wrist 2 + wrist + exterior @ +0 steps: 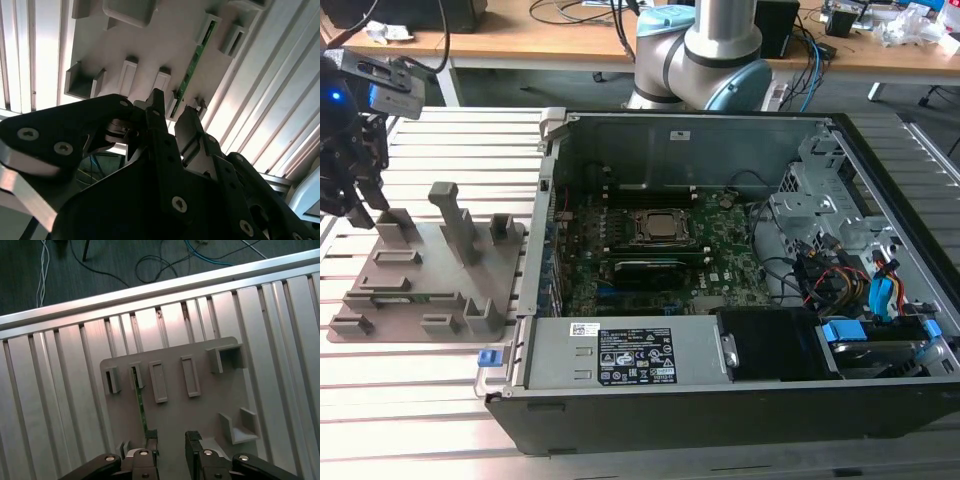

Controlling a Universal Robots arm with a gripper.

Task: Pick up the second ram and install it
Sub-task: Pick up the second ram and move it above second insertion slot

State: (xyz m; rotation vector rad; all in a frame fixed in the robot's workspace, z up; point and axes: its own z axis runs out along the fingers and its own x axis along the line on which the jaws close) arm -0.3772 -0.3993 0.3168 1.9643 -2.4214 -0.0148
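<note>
Hovering right over the second ram (141, 405), a long, thin green circuit-board stick, and it sits on the grey plastic fixture plate (200, 410), caught between small raised blocks near one edge. From above it reads as a narrow green strip. In the second wrist view the second ram (195, 60) runs straight toward me, and its near end comes in right at my fingertips. My black gripper (172, 440) hangs just above that end, only partly open with a small gap and nothing in its grasp. One finger (151, 439) is just beside the stick's tip, though I cannot tell whether it touches. In the exterior view my gripper (352, 205) is at the far left, over the plate's left part, and the plate rests on the slatted aluminium table (440, 400). Off to the exterior view's right stands the open black computer case (720, 400) with its large green motherboard (720, 260), well apart from the stick. Behind the case rises my silver-and-blue arm base (705, 50).
</note>
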